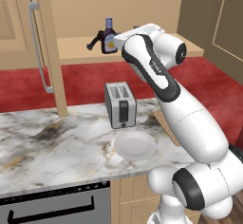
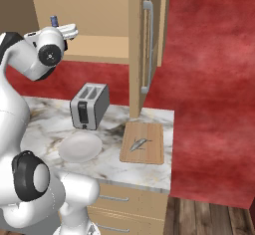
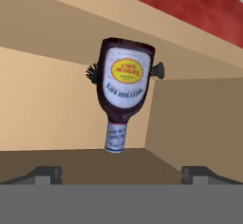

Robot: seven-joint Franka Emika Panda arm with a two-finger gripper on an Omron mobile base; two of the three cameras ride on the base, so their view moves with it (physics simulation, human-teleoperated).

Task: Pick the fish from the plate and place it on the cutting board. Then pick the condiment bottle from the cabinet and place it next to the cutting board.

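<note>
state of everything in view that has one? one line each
fish: lying on the cutting board
plate: bare, on the counter
condiment bottle: upright on the cabinet shelf, not gripped
gripper: open, facing the bottle, short of it
toaster: slots with nothing in them

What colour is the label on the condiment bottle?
Yellow and white, on the condiment bottle; hand view shows it best.
</note>
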